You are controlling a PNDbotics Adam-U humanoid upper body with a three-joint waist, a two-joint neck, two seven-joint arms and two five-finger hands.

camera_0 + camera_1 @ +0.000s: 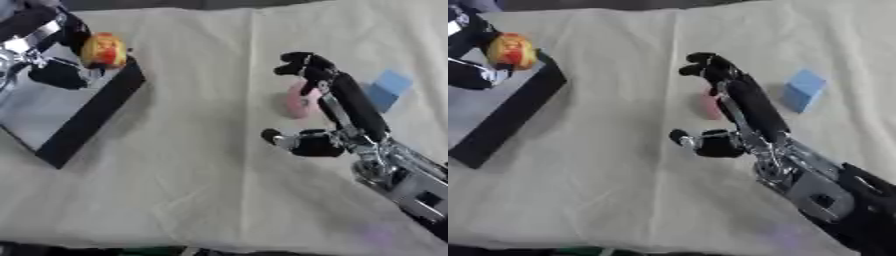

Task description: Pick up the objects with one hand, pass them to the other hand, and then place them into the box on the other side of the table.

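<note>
While my left hand (pixel 54 60) is over the box (pixel 92 114) at the far left, its fingers are curled round a yellow-and-red toy (pixel 104 50) above the box's dark wall. My right hand (pixel 337 112) is right of centre over the cloth-covered surface (pixel 210 190), fingers extended with tips bent, thumb apart, clamped on nothing. A pink object (pixel 297 102) lies just behind its fingers; I cannot tell if they touch. A blue block (pixel 802 90) sits to the right.
</note>
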